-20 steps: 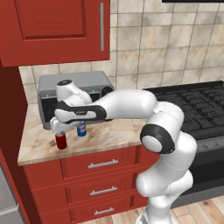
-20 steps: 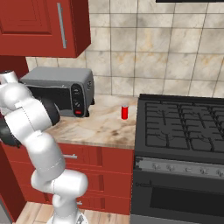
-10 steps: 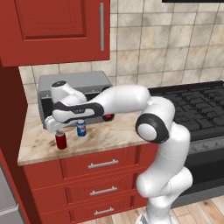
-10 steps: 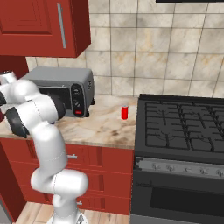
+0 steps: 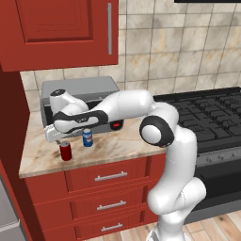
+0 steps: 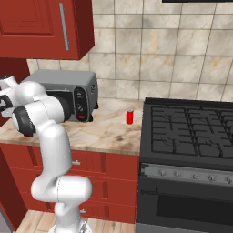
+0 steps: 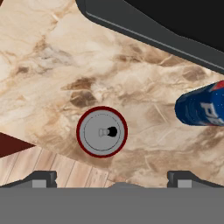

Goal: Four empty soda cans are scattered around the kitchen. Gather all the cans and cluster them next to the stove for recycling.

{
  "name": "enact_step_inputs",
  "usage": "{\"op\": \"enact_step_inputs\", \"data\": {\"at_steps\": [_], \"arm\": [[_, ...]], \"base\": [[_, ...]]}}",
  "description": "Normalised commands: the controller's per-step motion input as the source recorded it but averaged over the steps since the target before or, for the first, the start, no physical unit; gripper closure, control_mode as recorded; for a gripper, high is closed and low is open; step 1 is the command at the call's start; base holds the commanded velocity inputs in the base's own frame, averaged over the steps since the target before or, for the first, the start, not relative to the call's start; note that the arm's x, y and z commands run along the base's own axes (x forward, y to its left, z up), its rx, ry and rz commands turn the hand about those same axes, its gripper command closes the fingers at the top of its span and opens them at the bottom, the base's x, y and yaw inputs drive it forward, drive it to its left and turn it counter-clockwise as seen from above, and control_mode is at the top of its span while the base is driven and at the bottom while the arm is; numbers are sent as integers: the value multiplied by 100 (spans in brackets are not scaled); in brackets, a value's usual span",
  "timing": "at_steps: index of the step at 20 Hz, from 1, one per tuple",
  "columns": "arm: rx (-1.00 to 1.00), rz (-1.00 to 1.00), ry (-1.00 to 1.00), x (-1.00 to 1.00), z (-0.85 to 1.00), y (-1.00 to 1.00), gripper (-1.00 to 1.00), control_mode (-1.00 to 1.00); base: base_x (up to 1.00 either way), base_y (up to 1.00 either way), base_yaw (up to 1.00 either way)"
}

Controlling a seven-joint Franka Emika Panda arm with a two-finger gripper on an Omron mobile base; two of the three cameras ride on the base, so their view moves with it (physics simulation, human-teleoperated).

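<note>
Early in the job, by the look of it: one red can (image 6: 129,116) stands upright on the bench (image 6: 109,132) just beside the stove (image 6: 191,132), apparently already placed. Two more wait at the far end: a red can (image 5: 65,150) near the front edge of the bench and a blue can (image 5: 87,137) just beside it, both upright and well apart from the stove. No telling where the fourth is.

Fingers (image 5: 52,139) spread fully wide, holding nothing, hovering above the red can; from the hand view, silver top (image 7: 102,131) sits roughly centred between the two tips, so probably lined up for a descent and grasp.

Around: grey toaster oven (image 5: 80,94) directly behind the two cans, its dark front edge close over the working spot; red upper cabinet (image 5: 61,33) overhead. Blue can (image 7: 200,106) close to one side of the target, likely to be knocked if the descent drifts. Bench edge and plank floor (image 7: 52,168) just past the red can, so little margin for a nudge outward.
</note>
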Motion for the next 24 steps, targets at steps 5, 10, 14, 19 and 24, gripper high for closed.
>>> {"op": "enact_step_inputs", "data": {"at_steps": [5, 10, 14, 19, 24], "arm": [[0, -5, 2, 23, -11, 12, -100, -100], [0, -5, 4, 15, -20, 6, -100, -100], [0, -4, 5, 5, -18, 0, -100, -100], [0, -5, 6, 0, -14, 0, -100, -100], [0, -4, 7, 0, -10, 0, -100, -100]], "base": [[0, 0, 0], [0, 0, 0], [0, 0, 0], [0, 0, 0], [0, 0, 0]]}}
